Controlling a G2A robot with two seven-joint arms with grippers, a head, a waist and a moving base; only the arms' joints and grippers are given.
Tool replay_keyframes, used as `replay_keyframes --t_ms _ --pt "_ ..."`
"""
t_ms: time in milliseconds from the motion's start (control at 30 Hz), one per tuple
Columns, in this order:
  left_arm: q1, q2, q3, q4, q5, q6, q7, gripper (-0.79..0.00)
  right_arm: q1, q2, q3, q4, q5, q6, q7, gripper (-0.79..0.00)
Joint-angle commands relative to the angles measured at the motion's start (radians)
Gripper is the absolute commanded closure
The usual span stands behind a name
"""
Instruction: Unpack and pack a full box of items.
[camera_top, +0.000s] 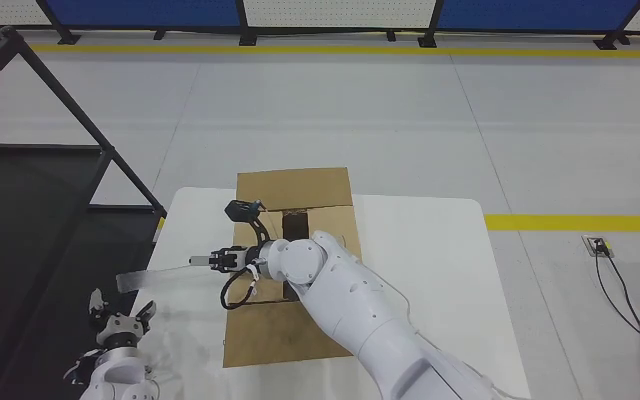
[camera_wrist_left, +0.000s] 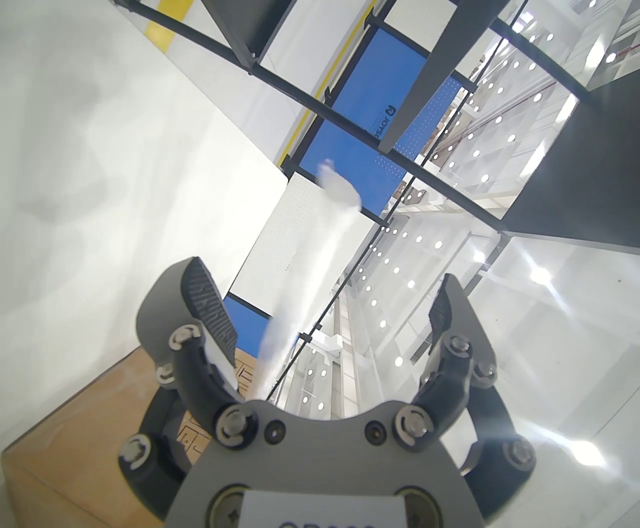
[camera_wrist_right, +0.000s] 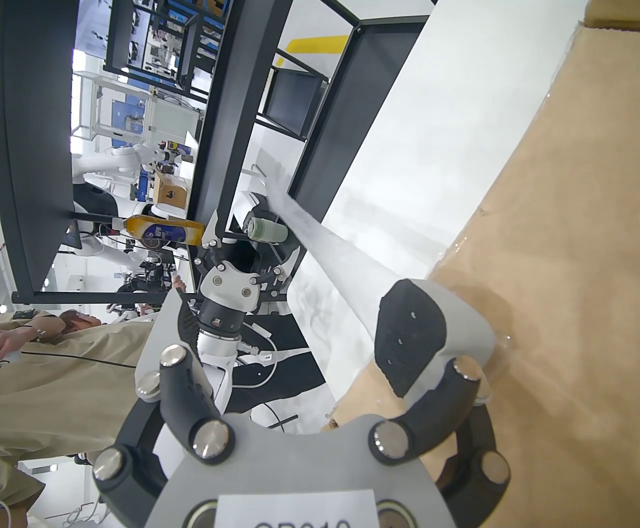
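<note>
Right claw (camera_top: 208, 261) (camera_wrist_right: 290, 310): released, fingers set apart. It hangs past the left edge of the cardboard box (camera_top: 295, 190) (camera_wrist_right: 550, 250), the arm reaching across the open top. A clear, thin plastic strip (camera_top: 150, 274) (camera_wrist_right: 330, 250) meets the black pad of one finger (camera_wrist_right: 410, 340). Whether it sticks there or only lies against the pad cannot be told.

The strip runs from that pad out over the counter (camera_top: 430, 260), away from the box and toward the left arm. Its far end is free in the air.

Left claw (camera_top: 120, 312) (camera_wrist_left: 325, 285) (camera_wrist_right: 235, 250): released and grasping nothing, pointing about level near the counter's left front corner, well apart from the box. Seen from its own wrist, the strip (camera_wrist_left: 320, 260) shows in the gap between the fingers but farther off.

Box: sits mid-counter, flaps folded outward, a dark interior visible between them — contents not distinguishable.
</note>
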Motion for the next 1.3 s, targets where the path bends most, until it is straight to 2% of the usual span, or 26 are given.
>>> replay_keyframes --t_ms 0,300,667,833,1100,1267 --pt "0.001 0.0 -0.002 -0.001 -0.002 0.0 -0.001 -0.785 0.0 0.0 0.001 0.0 -0.001 -0.001 0.001 -0.785" --pt "0.004 0.001 -0.005 -0.006 -0.007 0.002 -0.002 -0.785 0.001 0.002 0.007 -0.007 -0.004 -0.014 -0.008 -0.785" --pt "0.003 0.001 0.015 0.0 0.008 0.006 -0.001 -0.785 0.005 0.019 0.033 -0.027 0.015 -0.105 -0.018 -0.785" --pt "0.001 0.001 0.022 0.001 0.016 0.009 -0.001 -0.785 0.005 0.031 0.055 -0.04 0.047 -0.149 0.03 -0.785" --pt "0.016 0.005 0.031 -0.014 0.064 0.0 -0.044 -0.785 -0.009 0.067 0.111 -0.069 0.128 -0.287 0.117 -0.785" --pt "0.018 0.006 0.03 -0.016 0.067 0.002 -0.049 -0.785 -0.021 0.089 0.135 -0.087 0.155 -0.302 0.17 -0.785"
